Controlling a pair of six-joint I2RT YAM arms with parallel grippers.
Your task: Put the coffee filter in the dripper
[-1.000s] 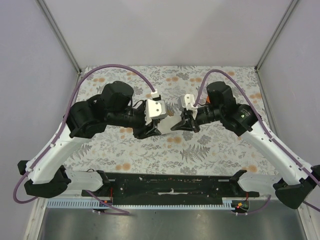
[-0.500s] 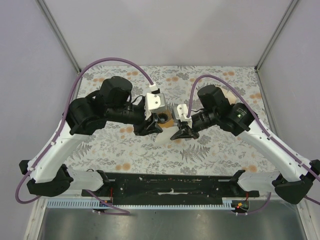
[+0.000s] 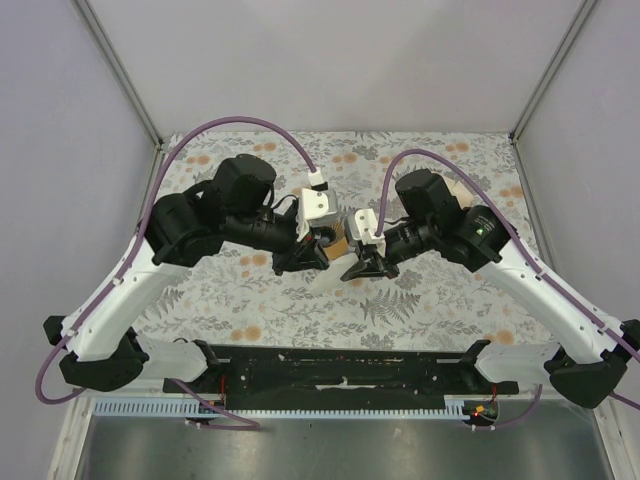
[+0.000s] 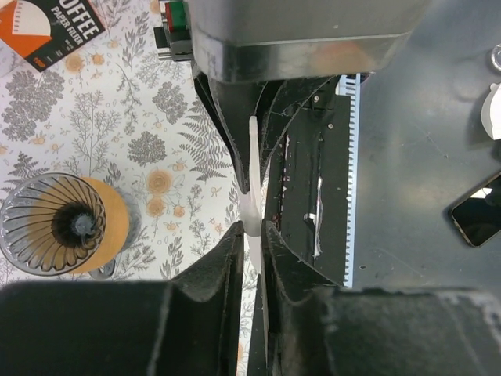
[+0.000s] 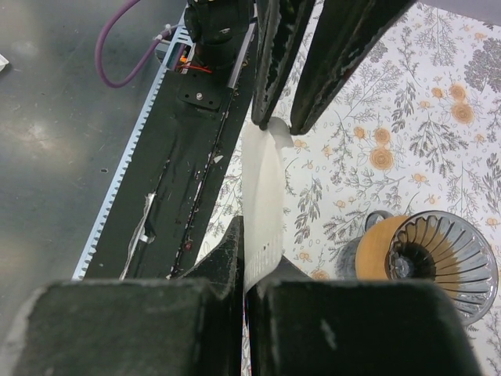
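Both arms hold the coffee filter (image 5: 262, 180) on edge.
The left gripper (image 4: 252, 227) and right gripper (image 5: 252, 247) each clamp opposite ends of it; the dripper (image 5: 442, 254) stands on the floral table (image 5: 438, 94) just beside.

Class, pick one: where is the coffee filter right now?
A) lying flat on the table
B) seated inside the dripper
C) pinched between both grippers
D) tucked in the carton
C: the coffee filter is clamped edge-on by the left gripper and the right gripper, while the dripper stands empty.
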